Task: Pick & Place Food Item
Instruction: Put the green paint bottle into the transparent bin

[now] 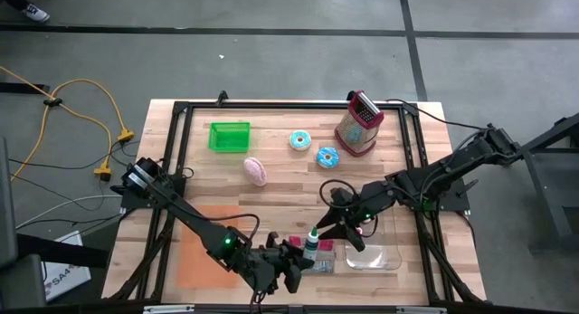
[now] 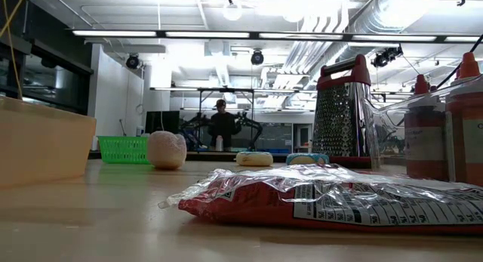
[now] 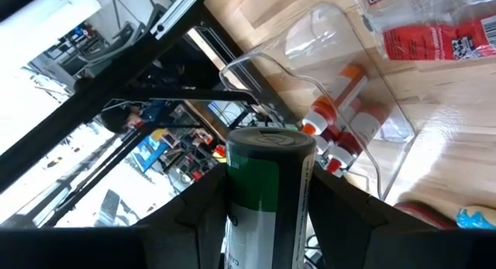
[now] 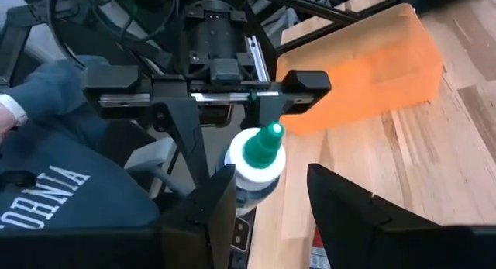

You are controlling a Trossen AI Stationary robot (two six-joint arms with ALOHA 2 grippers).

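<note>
1. Along the table's (image 1: 271, 192) near edge, little free room: orange open bin, crinkly red foil bag (image 2: 302, 201), clear plastic bin (image 1: 384, 258) of sauce bottles.
2. Just above the bag: left gripper (image 1: 298, 257), nearly level, pinching the white green-capped bottle (image 4: 256, 164).
3. Facing it from the right edge: right gripper (image 4: 271, 184), tilted slightly down, fingers spread either side of the nozzle.
4. Mid-table: pink oval item, two donuts.
5. Toward the far edge: green basket (image 1: 229, 137), metal grater (image 1: 359, 124).
</note>
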